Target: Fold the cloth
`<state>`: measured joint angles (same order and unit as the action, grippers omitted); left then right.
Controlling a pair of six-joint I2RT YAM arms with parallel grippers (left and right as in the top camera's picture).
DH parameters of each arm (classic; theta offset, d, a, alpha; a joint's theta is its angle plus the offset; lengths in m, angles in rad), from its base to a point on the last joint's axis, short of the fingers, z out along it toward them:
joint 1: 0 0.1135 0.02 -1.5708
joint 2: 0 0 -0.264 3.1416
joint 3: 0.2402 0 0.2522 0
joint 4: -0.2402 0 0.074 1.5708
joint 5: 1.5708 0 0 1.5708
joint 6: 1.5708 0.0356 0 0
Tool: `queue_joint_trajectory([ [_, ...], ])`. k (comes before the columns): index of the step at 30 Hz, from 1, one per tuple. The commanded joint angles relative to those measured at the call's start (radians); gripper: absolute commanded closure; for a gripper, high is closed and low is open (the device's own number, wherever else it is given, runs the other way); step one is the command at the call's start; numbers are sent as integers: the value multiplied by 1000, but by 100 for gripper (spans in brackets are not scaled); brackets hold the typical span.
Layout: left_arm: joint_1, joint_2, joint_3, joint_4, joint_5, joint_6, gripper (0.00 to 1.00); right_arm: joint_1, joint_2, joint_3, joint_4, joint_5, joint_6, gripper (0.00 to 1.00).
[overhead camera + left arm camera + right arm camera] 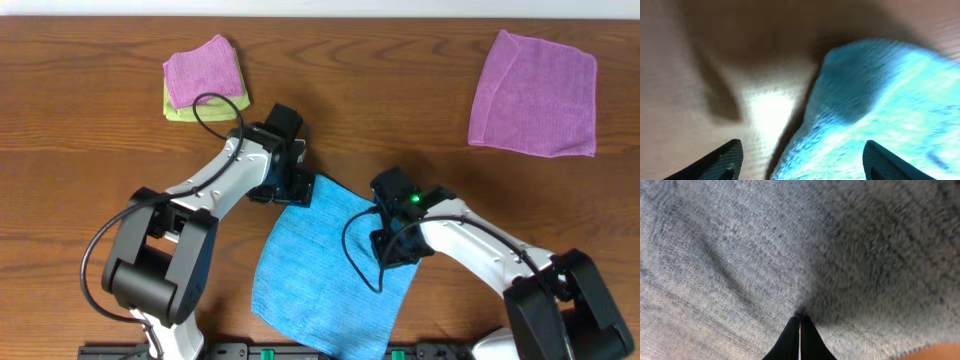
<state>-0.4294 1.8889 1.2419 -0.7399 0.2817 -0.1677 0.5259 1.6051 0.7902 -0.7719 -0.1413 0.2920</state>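
Observation:
The sky-blue cloth (320,280) lies spread flat near the table's front edge, turned a little askew. My left gripper (293,190) is at its far left corner. In the left wrist view the gripper (801,147) is open, one finger over bare wood and the other over the cloth (880,100), with the cloth's edge between them. My right gripper (396,248) is on the cloth's right side. In the right wrist view its fingers (800,319) are shut tip-down on the cloth (740,240), which puckers at the tips.
A large purple cloth (535,95) lies at the far right. A small folded purple cloth (205,72) sits on a lime-green one (185,110) at the far left. A black rail (250,352) runs along the front edge.

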Motion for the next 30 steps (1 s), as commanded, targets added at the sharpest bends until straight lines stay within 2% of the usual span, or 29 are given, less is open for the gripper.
queue_joint_trajectory([
  [1, -3, -40, 86, -17, 4, 37, 20, -8, -14, -53, 34, 47, 30, 96],
  [9, -37, -41, 109, -53, 7, 37, 19, -9, -14, -119, 171, 99, 71, 98],
  [15, -50, -41, 109, -37, 3, 29, 19, -28, 11, -119, 255, 231, 67, 98],
  [23, -49, -41, 109, -37, -59, 29, 19, -153, 62, -118, 329, 334, -29, 97],
  [30, -49, -41, 109, -18, -82, 21, 18, -282, 99, -118, 463, 311, -105, 94],
])
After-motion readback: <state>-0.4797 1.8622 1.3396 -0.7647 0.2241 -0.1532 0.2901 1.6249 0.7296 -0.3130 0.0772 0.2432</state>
